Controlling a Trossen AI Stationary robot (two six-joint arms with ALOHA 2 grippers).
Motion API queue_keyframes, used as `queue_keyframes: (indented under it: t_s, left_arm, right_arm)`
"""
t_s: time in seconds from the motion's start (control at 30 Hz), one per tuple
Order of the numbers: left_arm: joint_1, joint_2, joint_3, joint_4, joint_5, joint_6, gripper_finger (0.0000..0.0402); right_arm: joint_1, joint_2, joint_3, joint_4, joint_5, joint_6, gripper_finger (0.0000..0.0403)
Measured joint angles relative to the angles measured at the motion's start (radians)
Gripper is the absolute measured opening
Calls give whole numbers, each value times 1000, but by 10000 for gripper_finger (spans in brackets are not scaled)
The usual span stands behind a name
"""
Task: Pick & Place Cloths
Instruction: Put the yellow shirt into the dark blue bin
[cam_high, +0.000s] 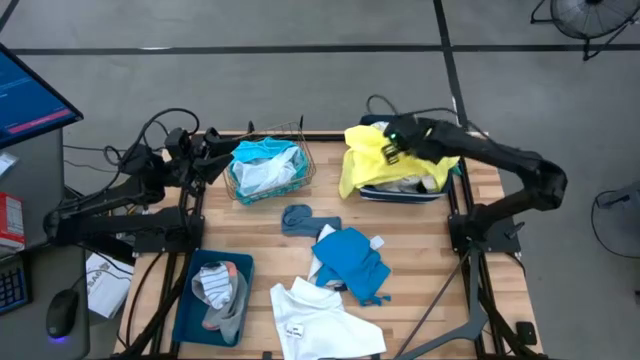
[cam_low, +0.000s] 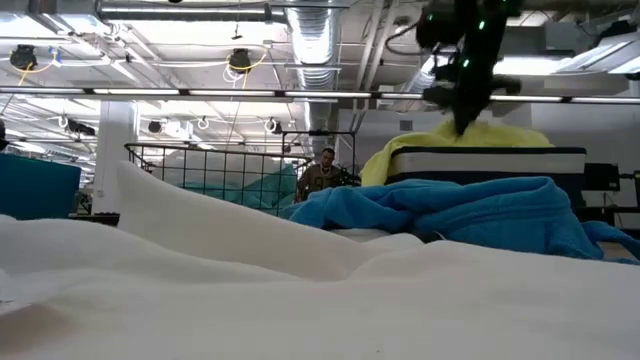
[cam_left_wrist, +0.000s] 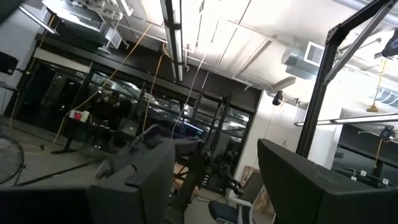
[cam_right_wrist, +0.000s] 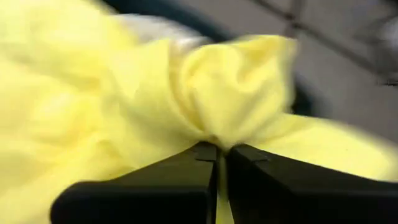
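Observation:
A large yellow cloth (cam_high: 368, 158) lies heaped over the dark blue bin (cam_high: 405, 191) at the table's far right, one part hanging over the bin's near-left rim. My right gripper (cam_high: 392, 148) is above it, shut on the yellow cloth (cam_right_wrist: 124, 106). A teal-blue cloth (cam_high: 352, 262), a white cloth (cam_high: 322, 320) and a grey sock (cam_high: 296, 219) lie flat on the table. Teal and white cloths (cam_high: 262, 165) fill the copper wire basket (cam_high: 302, 135). My left gripper (cam_left_wrist: 211, 180) is open, raised at the far left, pointing into the room. My right gripper pinches a bunched fold of the yellow cloth (cam_right_wrist: 230, 106) between its two fingertips (cam_right_wrist: 199, 163), coming from above. The fold puckers up beyond the tips. The rest of the cloth lies slack on the bin and its contents.
A second dark blue bin (cam_high: 192, 300) at the near left holds striped and grey socks (cam_high: 222, 285). A small white piece (cam_high: 376, 243) sits beside the teal cloth. Bare wood shows between basket and bins. A person (cam_low: 320, 180) stands far behind the table.

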Motion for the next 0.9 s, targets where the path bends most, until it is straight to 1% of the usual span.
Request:
queue_keyframes:
  t_s: [0.1,0.13,0.2,0.23,0.27,0.33,0.37,0.43,0.5,0.57,0.7,0.83,0.9]
  left_arm:
    - [0,0,0,0,0,0,214]
    - [0,0,0,0,0,0,214]
    - [0,0,0,0,0,0,214]
    - [0,0,0,0,0,0,214]
    - [0,0,0,0,0,0,214]
    - [0,0,0,0,0,0,214]
    - [0,0,0,0,0,1,214]
    - [0,0,0,0,0,8,214]
    - [0,0,0,0,0,12,214]
    - [0,0,0,0,0,13,214]
    - [0,0,-1,0,-1,13,214]
    - [0,0,-2,-2,-17,13,214]
    - [0,0,-2,-2,-24,14,214]
  right_arm:
    - [0,29,-104,139,-146,-24,4]
    - [0,41,-132,196,-215,-56,4]
    - [9,69,-167,273,-349,-117,5]
    - [18,82,-173,297,-396,-133,5]
    - [29,94,-175,304,-420,-138,5]
    - [50,100,-168,304,-420,-141,5]
    - [57,100,-158,304,-403,-141,5]
    - [61,89,-149,302,-334,-140,6]
    - [52,73,-145,280,-241,-114,8]
    - [29,68,-144,234,-194,-82,10]
    - [-35,117,-144,135,-207,-54,12]
    - [-78,199,-167,141,-259,-54,19]
    - [-86,238,-169,137,-260,-58,30]
